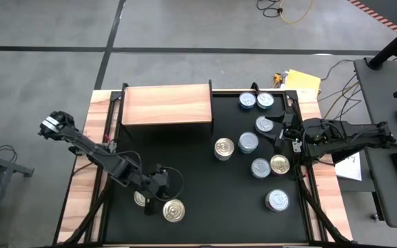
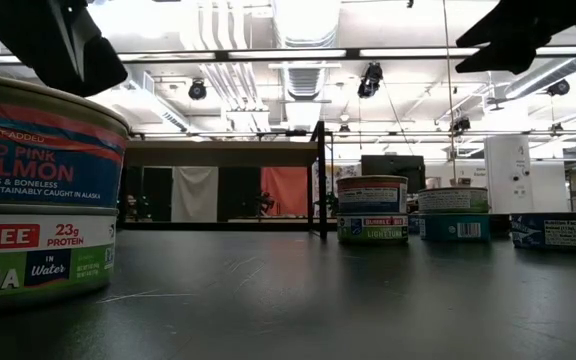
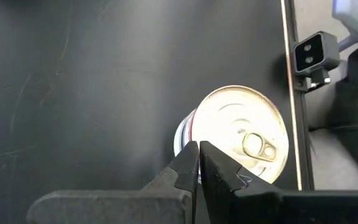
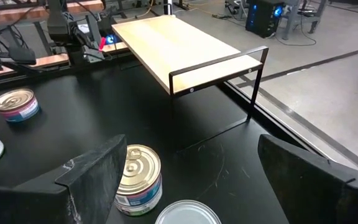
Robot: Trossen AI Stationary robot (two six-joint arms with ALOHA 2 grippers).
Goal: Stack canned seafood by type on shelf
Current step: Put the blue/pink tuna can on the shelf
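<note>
Ten short round metal tins (image 1: pixel 248 142) counted from above: seemingly four gold-topped, six silver-topped, none yet on the light-brown wooden shelf (image 1: pixel 165 103). Left hand (image 3: pixel 199 149), fingers pressed together, poised at a gold-topped tin (image 1: pixel 174 210) well in front of the shelf. Right hand (image 4: pixel 191 143), fingers wide apart and empty, right of the shelf among silver-topped tins. Judged barely begun; next, spread left fingers, grip, carry shelfward.

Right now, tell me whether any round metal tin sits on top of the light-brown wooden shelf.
No. In the high view the light-brown wooden shelf has a bare top; the round metal tins all stand on the black table.
</note>
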